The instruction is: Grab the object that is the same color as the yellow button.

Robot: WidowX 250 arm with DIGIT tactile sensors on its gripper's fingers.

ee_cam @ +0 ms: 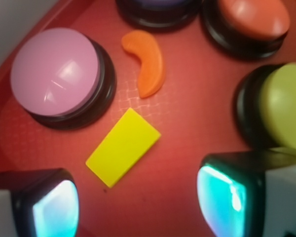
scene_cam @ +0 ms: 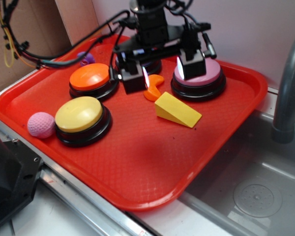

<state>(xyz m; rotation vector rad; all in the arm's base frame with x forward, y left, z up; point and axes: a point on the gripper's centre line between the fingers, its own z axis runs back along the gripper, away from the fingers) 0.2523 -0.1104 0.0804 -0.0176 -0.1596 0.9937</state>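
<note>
The yellow wedge block [scene_cam: 177, 111] [ee_cam: 123, 146] lies on the red tray [scene_cam: 137, 167], in the middle. The yellow button [scene_cam: 81, 117] [ee_cam: 281, 106], a yellow dome on a black base, stands at the tray's left. My gripper [scene_cam: 162, 73] [ee_cam: 138, 205] hangs above the tray behind the wedge, open, with nothing between its two glowing pads [ee_cam: 222, 197]. In the wrist view the wedge lies just ahead of the gap between the fingers, set diagonally.
An orange crescent piece [scene_cam: 153, 88] [ee_cam: 147, 61] lies right behind the wedge. An orange button [scene_cam: 91, 78] [ee_cam: 254, 17], a pink button [scene_cam: 199, 77] [ee_cam: 56, 71] and a dark button [ee_cam: 158, 7] ring the area. A pink dimpled ball [scene_cam: 41, 124] sits at the left. A grey faucet [scene_cam: 287, 88] stands right.
</note>
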